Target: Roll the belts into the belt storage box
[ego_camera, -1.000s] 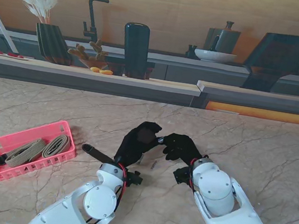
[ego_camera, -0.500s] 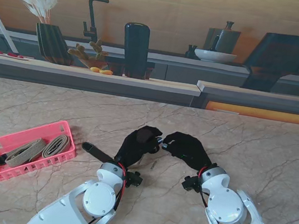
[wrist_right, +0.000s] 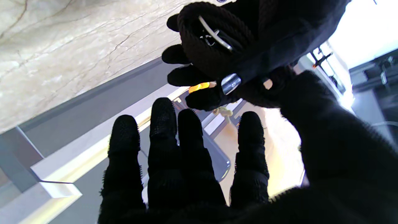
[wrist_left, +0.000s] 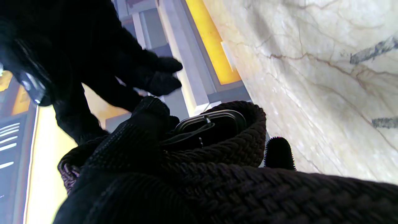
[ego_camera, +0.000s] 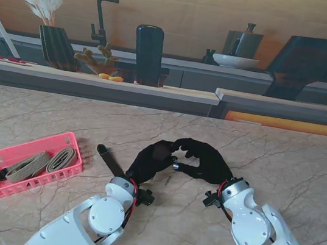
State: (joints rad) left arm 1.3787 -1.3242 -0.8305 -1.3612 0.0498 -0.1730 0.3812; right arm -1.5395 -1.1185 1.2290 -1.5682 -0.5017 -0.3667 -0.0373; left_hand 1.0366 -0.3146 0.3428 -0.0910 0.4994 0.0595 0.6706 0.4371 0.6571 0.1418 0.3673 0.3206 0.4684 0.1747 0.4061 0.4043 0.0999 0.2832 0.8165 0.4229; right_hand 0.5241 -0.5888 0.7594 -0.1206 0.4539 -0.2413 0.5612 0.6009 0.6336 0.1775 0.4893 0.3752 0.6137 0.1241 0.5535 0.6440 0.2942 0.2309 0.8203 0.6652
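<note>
A black braided belt point(wrist_left: 236, 146) is partly coiled around its metal buckle point(wrist_left: 211, 119), and my left hand point(ego_camera: 152, 158) is shut on that coil above the middle of the table. The belt's loose tail point(ego_camera: 110, 161) trails off to the left of that hand. My right hand point(ego_camera: 206, 160) is right beside the coil with its fingers point(wrist_right: 161, 124) spread and nothing in them. The right wrist view looks up at the same coil point(wrist_right: 199, 40) in the left hand's fingers point(wrist_right: 180, 76). To the left stands the pink storage basket point(ego_camera: 31, 144), holding two rolled beige belts point(ego_camera: 59, 159).
The marble table top point(ego_camera: 281, 158) stretches out on the right and beyond the hands. Past its far edge runs a counter point(ego_camera: 96, 80) with a dark vase of pampas grass point(ego_camera: 57, 45) and a black cylinder point(ego_camera: 148, 52).
My right hand has lifted and opened its fingers wider, staying beside the left hand's coil as its forearm swung right. The belt's loose tail has swung away from me.
</note>
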